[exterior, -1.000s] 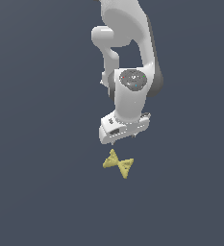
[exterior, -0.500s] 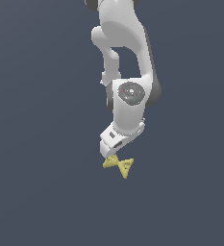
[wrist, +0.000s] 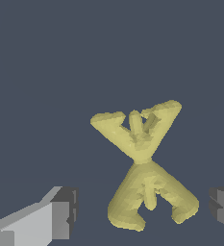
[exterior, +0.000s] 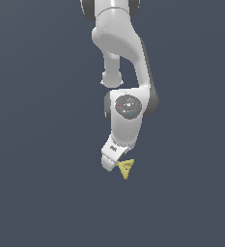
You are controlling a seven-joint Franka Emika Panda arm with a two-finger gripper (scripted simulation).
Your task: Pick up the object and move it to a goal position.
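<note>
low over the dark grey bench [exterior: 41, 193], reaches down with the white arm [exterior: 121, 48] stacked nearly vertical, upper links folded above a round grey-capped wrist joint [exterior: 128, 105]. tilts the wrist housing slightly, with the claw [exterior: 115, 163] at the very bottom, pointing down at the bench.

right at the claw's tip, shows only one yellow lobe of the object [exterior: 126, 169] in the exterior view, poking out beside the white finger [exterior: 108, 159]; touching or not, cannot tell from that angle.

between the two fingers in the wrist view, sits the object [wrist: 143, 166] whole: a yellow bow-tie shape, two rough lobes meeting at a narrow waist. spreads the far lobe into two arms with small ridges between them; splits the near lobe into two rounded feet with a short ridge down the middle. lines the near lobe up level with the fingertips [wrist: 65, 211], with the far lobe reaching out beyond them.

stands wide open, with clear bench showing between each dark pad and the near lobe. holds nothing.

cuts off both fingers at the edges of the wrist view, the one on the far side [wrist: 223, 210] showing only a sliver of dark pad. hides the object's second lobe and the second finger behind the claw in the exterior view. gives no clear sign of whether the object rests flat on the bench.
</note>
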